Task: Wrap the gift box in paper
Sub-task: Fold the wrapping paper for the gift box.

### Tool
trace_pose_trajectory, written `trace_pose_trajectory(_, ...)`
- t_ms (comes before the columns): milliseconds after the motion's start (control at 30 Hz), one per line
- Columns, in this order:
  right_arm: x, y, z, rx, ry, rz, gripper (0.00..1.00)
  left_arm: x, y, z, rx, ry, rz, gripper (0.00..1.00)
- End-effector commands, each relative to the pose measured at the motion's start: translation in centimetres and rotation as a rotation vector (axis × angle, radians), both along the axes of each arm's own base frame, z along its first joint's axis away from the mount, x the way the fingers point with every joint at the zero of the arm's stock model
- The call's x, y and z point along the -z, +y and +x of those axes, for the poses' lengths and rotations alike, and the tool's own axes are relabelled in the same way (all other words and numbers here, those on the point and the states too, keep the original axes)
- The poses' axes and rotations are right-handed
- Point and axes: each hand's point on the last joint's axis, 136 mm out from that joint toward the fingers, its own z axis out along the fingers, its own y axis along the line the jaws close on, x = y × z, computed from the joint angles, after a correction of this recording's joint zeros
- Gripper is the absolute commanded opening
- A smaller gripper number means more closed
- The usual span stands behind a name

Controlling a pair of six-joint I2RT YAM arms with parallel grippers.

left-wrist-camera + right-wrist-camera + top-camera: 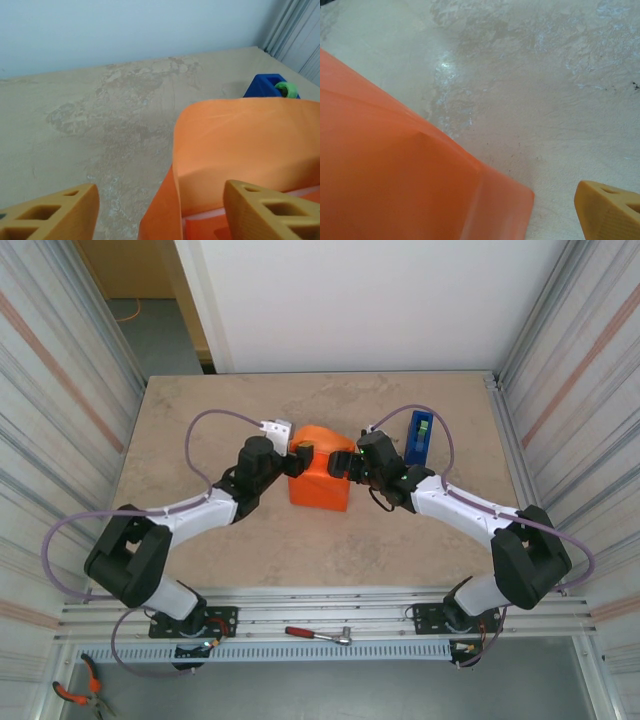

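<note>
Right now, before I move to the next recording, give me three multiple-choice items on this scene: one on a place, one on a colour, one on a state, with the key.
1. Where does the blue tape dispenser stand relative to the paper?
A. beside it, on the right arm's side
B. beside it, on the left arm's side
C. on top of it

2. What colour is the paper?
A. pink
B. orange
C. white

3. How does the paper lie?
A. spread out flat
B. rolled into a tube
C. folded up into a raised, boxy shape

Key:
1 A: the top view shows it on the right arm's side, apart from the paper.
2 B: it is bright orange in all three views.
3 C: it rises off the table with creased sides.
</note>
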Motion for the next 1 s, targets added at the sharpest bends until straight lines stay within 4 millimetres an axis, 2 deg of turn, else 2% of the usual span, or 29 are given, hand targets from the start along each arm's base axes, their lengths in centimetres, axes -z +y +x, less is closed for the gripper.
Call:
trace_pose_trajectory(0, 2.9, -1.0, -1.5, -0.031, 0.102, -0.119, 0.97, 1.0, -0.1, 0.6, 0.013, 0.007, 0.043, 0.60)
trace_pose_trajectory(33, 2.1, -0.7, -1.4, -0.042, 0.085, -0.112, 1.00, 1.3, 0.0, 0.7, 0.013, 0.012, 0.045, 0.57)
trace_pose_trajectory(133, -0.8, -0.1, -1.2, -0.071, 0.017, -0.080, 0.99, 2.0, -0.1, 0.6, 0.011, 0.028, 0.045, 0.52)
trace_pose_trajectory(267, -4.7, -1.2, -1.2, -0.026, -0.071, -0.039, 0.99, 2.1, 0.1, 0.5, -0.008, 0.036, 0.040, 0.47)
trace_pose_trajectory(367, -5.7, -2.3, -1.6, 0.022, -0.104, -0.021, 0.99, 2.1, 0.1, 0.3, -0.019, 0.044, 0.039, 0.47)
trace_pose_trajectory(500, -5.0, -2.4, -2.1, 0.026, -0.104, -0.004, 0.99, 2.3, 0.0, 0.1, -0.018, 0.051, 0.047, 0.46)
trace_pose_trajectory(600, -4.5, -1.5, -2.1, 0.007, -0.100, -0.007, 0.99, 2.5, -0.2, -0.1, -0.014, 0.057, 0.051, 0.46)
trace_pose_trajectory(767, -4.2, 0.0, -1.4, 0.014, -0.146, -0.071, 0.94, 2.7, -0.3, -0.1, -0.013, 0.066, 0.052, 0.45)
trace_pose_trajectory(833, -3.8, 0.1, -1.0, 0.045, -0.173, -0.122, 0.91, 2.9, -0.5, -0.2, -0.009, 0.070, 0.055, 0.44)
trace_pose_trajectory(967, -2.8, -0.1, -0.2, 0.115, -0.214, -0.208, 0.77, 3.0, -0.5, -0.3, -0.007, 0.074, 0.055, 0.42)
